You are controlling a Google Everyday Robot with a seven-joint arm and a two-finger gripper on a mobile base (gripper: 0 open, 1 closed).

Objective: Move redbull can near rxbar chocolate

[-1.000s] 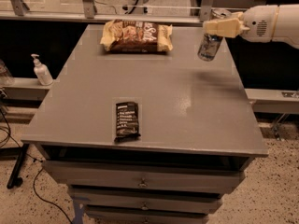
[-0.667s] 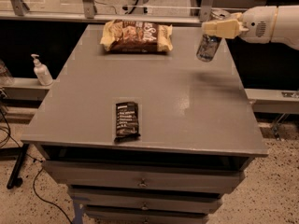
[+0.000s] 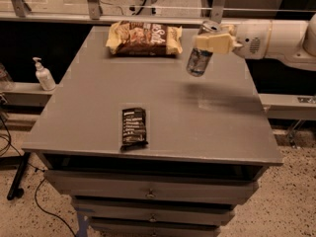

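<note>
The redbull can point(image 3: 200, 58) is a slim silver and blue can, tilted, held in the air above the back right of the grey table point(image 3: 98, 93). My gripper point(image 3: 212, 41), with cream-coloured fingers on a white arm coming in from the right, is shut on the can's upper part. The rxbar chocolate point(image 3: 134, 127) is a flat black bar with white text, lying near the table's front edge, left of centre, well apart from the can.
A tan and brown snack bag point(image 3: 143, 37) lies at the table's back edge. A white pump bottle point(image 3: 43, 74) stands on a ledge left of the table. Drawers sit under the tabletop. Metal rails run behind the table.
My gripper has carried the can leftward and a little toward the front, over the table, and the can is still tilted. The bar and bag have not moved.
</note>
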